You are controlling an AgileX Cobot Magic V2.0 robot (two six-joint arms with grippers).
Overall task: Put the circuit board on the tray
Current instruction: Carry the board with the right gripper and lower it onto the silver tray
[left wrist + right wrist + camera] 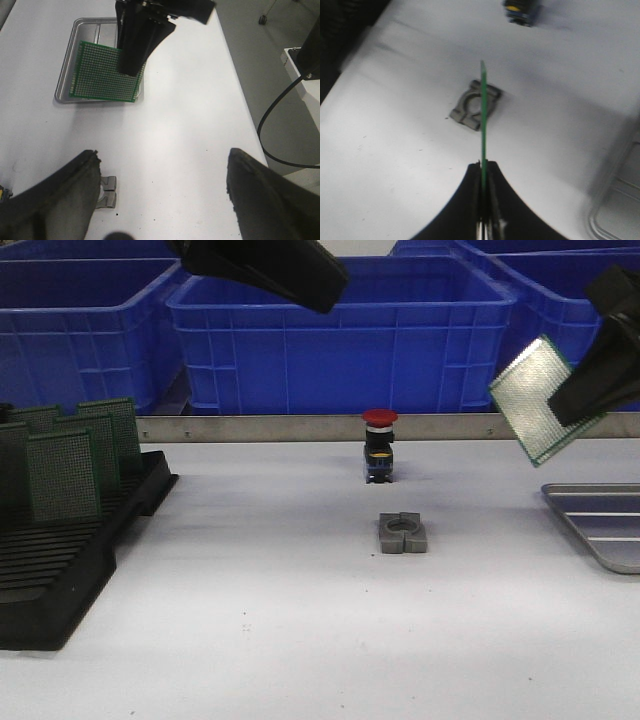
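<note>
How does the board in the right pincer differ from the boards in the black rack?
The held board hangs tilted in the air, clamped by the right pincer; the rack boards stand upright in the rack. The held one is near the tray, the others at the table's far left. All are green perforated boards.
</note>
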